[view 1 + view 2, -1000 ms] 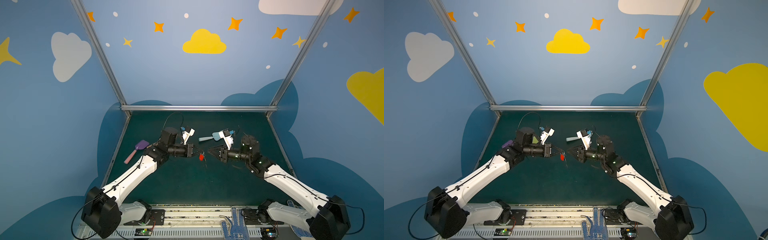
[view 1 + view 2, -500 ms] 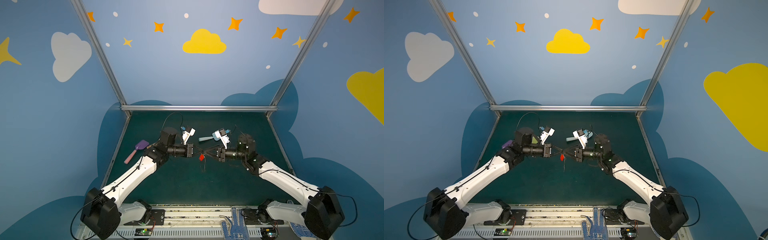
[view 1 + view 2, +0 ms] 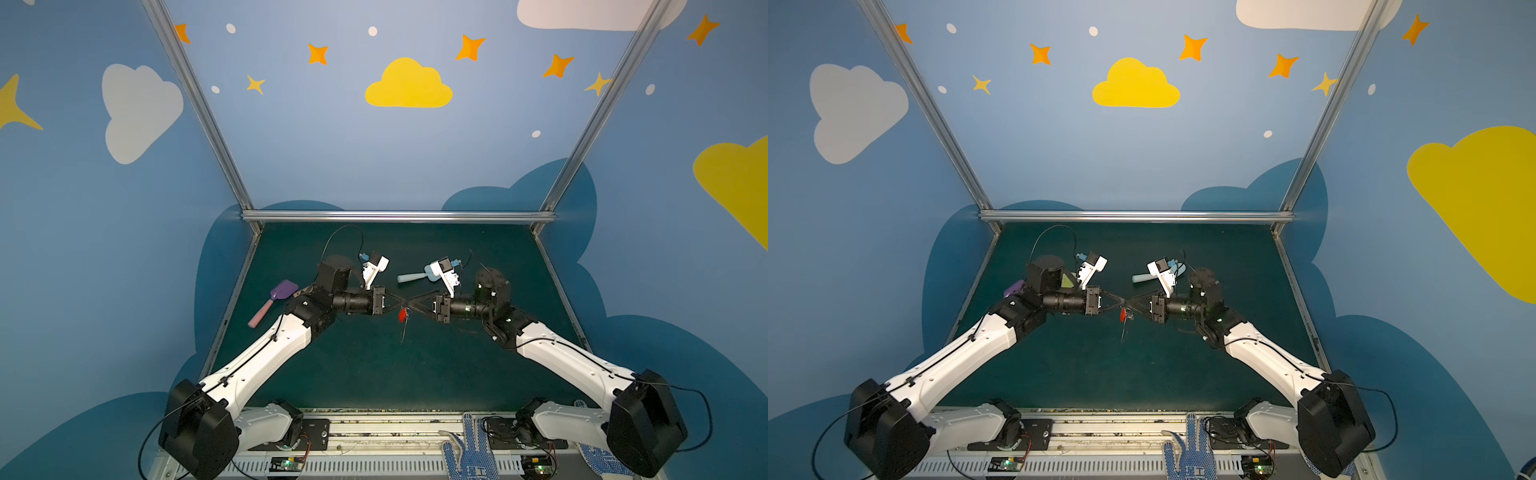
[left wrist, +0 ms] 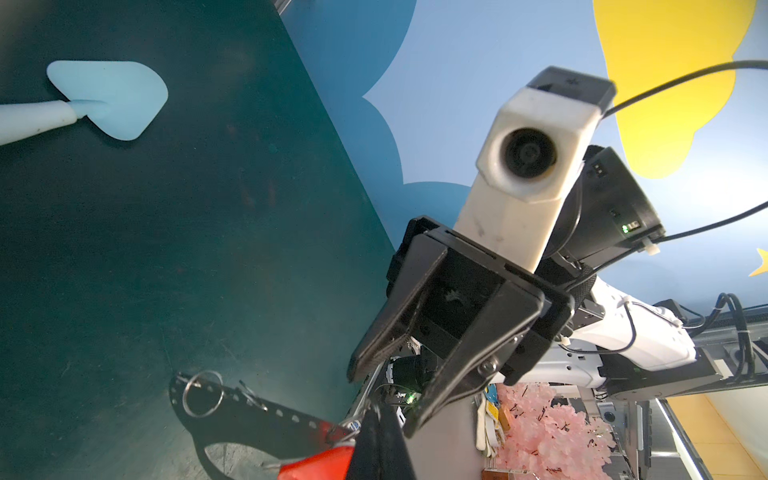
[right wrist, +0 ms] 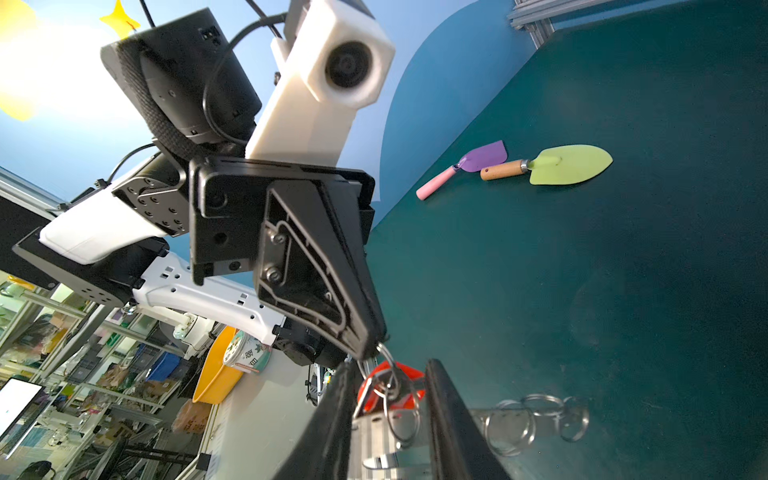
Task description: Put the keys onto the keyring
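The keys (image 5: 368, 386), a red tag on a metal ring, hang above the middle of the worktop (image 3: 374, 365), pinched in the closed left hand (image 5: 371, 347). The keyring (image 5: 374, 436) lies between the parted fingers of the right hand (image 4: 388, 397); I cannot tell whether they grip it.

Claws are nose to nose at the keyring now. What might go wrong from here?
1. The left claw pinches only a small ring at its very tip. The keyring and red tag hang from it above the mat, so a nudge may drop them.
2. The right claw stands open astride the tag; closing may clamp tag and ring together.
3. The claw tips nearly touch and may collide.
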{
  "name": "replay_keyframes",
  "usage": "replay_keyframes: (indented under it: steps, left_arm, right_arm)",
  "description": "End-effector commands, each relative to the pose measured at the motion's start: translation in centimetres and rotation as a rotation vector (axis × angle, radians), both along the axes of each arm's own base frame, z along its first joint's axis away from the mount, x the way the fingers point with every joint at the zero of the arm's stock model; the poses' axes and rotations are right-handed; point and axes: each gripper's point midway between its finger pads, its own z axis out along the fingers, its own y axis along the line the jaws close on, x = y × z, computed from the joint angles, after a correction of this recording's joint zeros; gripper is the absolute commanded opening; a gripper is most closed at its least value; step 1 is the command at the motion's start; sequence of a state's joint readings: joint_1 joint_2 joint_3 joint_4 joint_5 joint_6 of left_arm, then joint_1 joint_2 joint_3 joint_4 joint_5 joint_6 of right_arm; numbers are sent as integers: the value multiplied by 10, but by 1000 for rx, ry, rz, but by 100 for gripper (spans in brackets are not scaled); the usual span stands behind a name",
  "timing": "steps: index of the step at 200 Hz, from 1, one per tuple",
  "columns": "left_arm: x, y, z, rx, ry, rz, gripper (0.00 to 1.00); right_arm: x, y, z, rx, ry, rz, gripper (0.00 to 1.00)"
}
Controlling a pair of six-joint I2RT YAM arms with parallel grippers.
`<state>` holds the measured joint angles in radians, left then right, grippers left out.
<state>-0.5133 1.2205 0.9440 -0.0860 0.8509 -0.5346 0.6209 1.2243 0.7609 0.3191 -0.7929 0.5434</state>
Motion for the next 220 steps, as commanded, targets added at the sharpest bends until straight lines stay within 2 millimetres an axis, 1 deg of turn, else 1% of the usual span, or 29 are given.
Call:
replay_keyframes:
  steps: [1,8,24,59,77,103,132,138,149,166,190,199,220]
  left_arm:
    - [-3,-2,17,-43,-52,-17,4]
    - [-3,-2,18,-45,-51,-20,4]
    - [-3,-1,18,-45,-52,-17,4]
    - [-3,-2,19,-47,-54,-18,4]
    - [-2,-2,19,-48,-55,-16,4]
    - [-2,-1,16,-39,-51,-11,4]
    - [3,2,9,-4,-35,27,4]
    - [4,3,7,5,-31,37,7]
    - [8,7,2,28,-18,71,23]
    - [14,13,-6,64,-5,119,40]
    - [16,17,-16,93,16,150,43]
    - [16,16,-20,95,23,149,46]
    - [13,11,-29,101,38,119,48]
  right_arm:
    - [0,1,4,22,-14,14,27]
    - [-1,2,5,25,-13,20,24]
    - [-2,3,8,32,-17,36,21]
    - [-4,5,10,40,-16,54,17]
    - [-3,4,10,37,-18,49,8]
    - [0,4,9,10,-19,36,0]
    - [3,0,5,-56,-37,10,0]
    - [3,-1,5,-70,-48,10,0]
    - [4,-3,3,-99,-55,-4,0]
    - [11,-9,-3,-163,-65,-57,0]
    - [17,-17,-17,-333,-104,-121,0]
    - [19,-19,-21,-364,-105,-140,0]
    - [21,-20,-26,-399,-92,-159,0]
